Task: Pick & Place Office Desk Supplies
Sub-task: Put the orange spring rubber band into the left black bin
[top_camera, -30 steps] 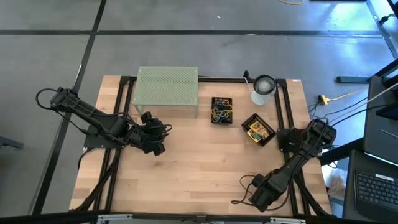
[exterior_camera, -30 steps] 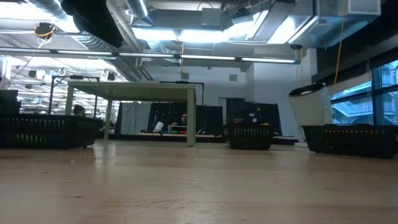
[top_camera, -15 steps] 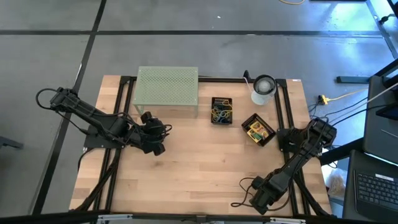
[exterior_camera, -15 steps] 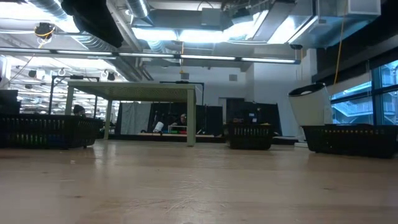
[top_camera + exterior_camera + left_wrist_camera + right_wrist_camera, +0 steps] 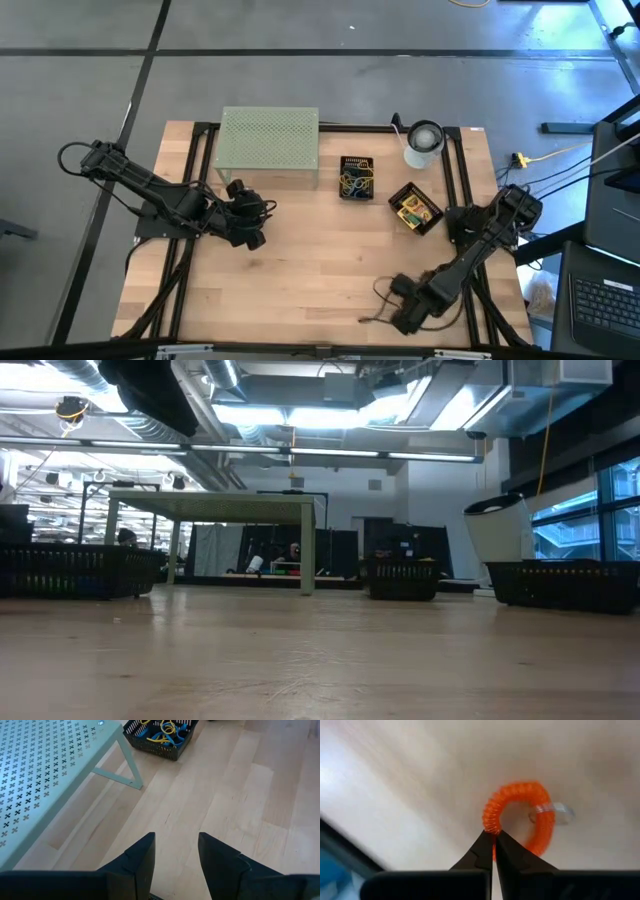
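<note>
An orange spiral coil loop [image 5: 530, 812] with a small clear ring [image 5: 555, 811] on it shows in the right wrist view, over the pale tabletop. My right gripper [image 5: 493, 839] is shut on it, near the table's near right edge [image 5: 395, 302]. My left gripper [image 5: 176, 842] hangs open above bare wood at the table's left [image 5: 252, 226], beside the pale-green mesh stand [image 5: 269, 145]. A black basket of blue and yellow loop clips [image 5: 356, 177] and a black basket holding yellow-green boxes [image 5: 414, 210] stand on the table at the far right. My right gripper pinches the coil's turns [image 5: 491, 822] at one side of the loop, between its two fingertips. The fingers point steeply down from above. The rest of the loop curves away beyond the tips. Whether it rests on the table or is lifted clear, I cannot tell.
A white tapered bin with a black rim stands at the far right corner. The mesh stand's leg [image 5: 131, 767] comes down close ahead of my left gripper. Bare wood spreads over the table's middle and near left.
My right gripper has gone a little toward the table's left edge and away from its near edge, and its wrist has turned. My left arm has kept still.
</note>
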